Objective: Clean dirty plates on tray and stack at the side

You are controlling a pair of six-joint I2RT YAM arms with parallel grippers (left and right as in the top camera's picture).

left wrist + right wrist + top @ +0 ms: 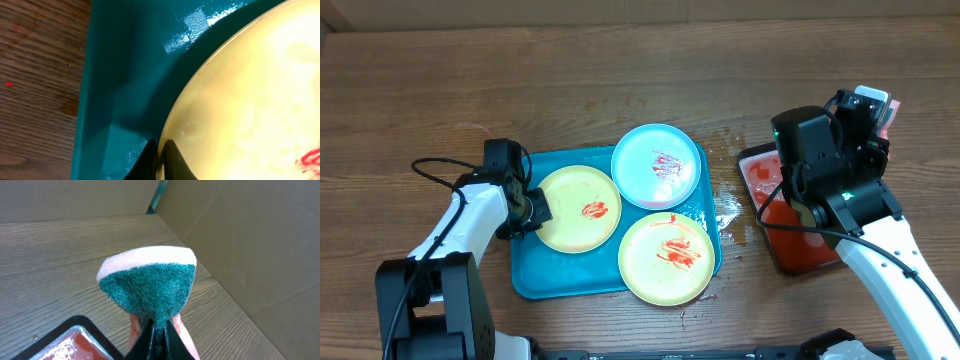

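The plates all lie in the tray, which sits mid-table: a turquoise rectangle of glossy plastic with rounded corners and a raised rim. We note three small, round discs of smooth plastic, packed close. The left yellow plate lies flat on the tray floor. The blue plate rides over the far rim. The near yellow plate overhangs the front right corner. Each carries red smears near its middle. Overhead, the left gripper sits at the left yellow plate's outer edge, but its jaws are too small to read there. The left wrist view settles it: two dark fingers are pinched narrow on that plate's rim, with a sliver of pale plastic between them. That view alone also shows the sheen on the tray floor and red specks on the wood-grain table. To the right of the tray, past glistening droplets, stands a smaller black tray of red liquid, and the right gripper is above it. Overhead hides what it carries. In its wrist view the jaws are closed tight on a sponge, which has a coarse green scouring face and a pale foam backing and is bowed into a fan.
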